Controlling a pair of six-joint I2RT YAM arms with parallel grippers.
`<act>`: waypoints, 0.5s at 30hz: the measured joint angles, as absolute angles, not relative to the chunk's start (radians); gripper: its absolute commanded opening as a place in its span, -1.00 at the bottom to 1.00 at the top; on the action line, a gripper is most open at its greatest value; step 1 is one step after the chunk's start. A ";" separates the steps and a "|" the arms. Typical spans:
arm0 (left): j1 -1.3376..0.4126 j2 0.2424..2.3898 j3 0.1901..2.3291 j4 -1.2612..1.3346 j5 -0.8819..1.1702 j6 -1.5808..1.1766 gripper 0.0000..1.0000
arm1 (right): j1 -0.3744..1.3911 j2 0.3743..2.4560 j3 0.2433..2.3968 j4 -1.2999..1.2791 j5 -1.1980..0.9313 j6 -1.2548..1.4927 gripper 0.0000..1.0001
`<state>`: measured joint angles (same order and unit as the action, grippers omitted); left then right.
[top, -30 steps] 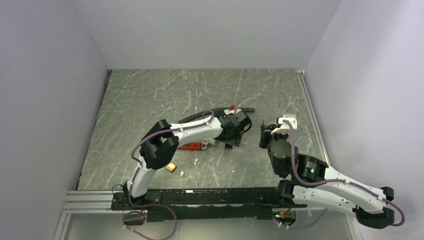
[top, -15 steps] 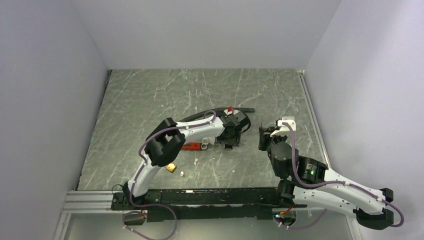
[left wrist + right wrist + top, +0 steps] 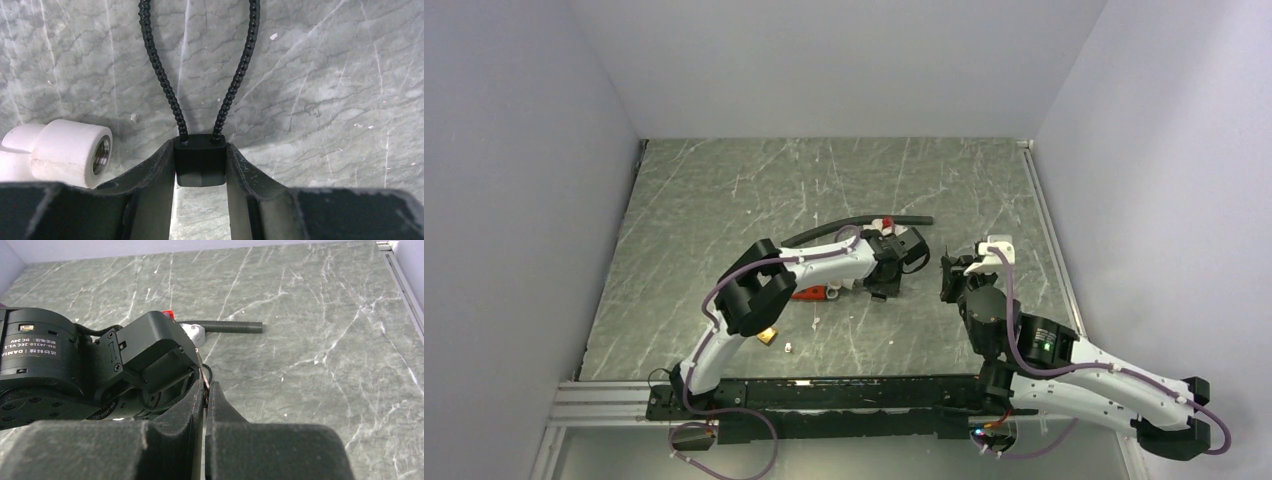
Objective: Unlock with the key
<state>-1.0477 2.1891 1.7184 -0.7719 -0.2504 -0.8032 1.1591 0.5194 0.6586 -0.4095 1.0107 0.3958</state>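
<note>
Your left arm (image 3: 809, 262) reaches forward and right to mid-table, elbow raised; the left gripper (image 3: 200, 150) is clamped on a small black lock body (image 3: 200, 162); its two beaded black cords (image 3: 159, 75) loop away over the marble tabletop (image 3: 714, 195); a white pipe fitting (image 3: 70, 152) lies just left of the fingers. Your right gripper (image 3: 206, 390) stands just right of the left wrist, fingers pressed together on the key (image 3: 201, 371), a thin sliver seen edge-on. A black hose (image 3: 864, 222) lies just beyond; bare marble runs from there to the far wall (image 3: 824, 70); the right-hand rail (image 3: 1046, 240) is near.
</note>
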 measured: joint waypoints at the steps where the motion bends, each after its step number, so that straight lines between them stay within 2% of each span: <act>1: -1.049 2.189 1.718 -0.772 -0.253 -0.805 -0.92 | 1.159 0.521 0.659 -0.410 1.011 0.396 -1.00; 2: -1.049 2.188 1.716 -0.769 -0.253 -0.807 -1.00 | 1.159 0.522 0.659 -0.408 1.009 0.395 -1.00; 8: -1.036 2.080 1.553 -0.673 -0.238 -0.812 -1.00 | 1.159 0.495 0.653 -0.379 0.962 0.389 -1.00; 12: -1.005 1.909 1.381 -0.621 -0.231 -0.822 -1.00 | 1.159 0.420 0.612 -0.301 0.869 0.358 -1.00; 15: -0.978 1.766 1.345 -0.602 -0.256 -0.832 -1.00 | 1.159 0.408 0.580 -0.213 0.769 0.331 -1.00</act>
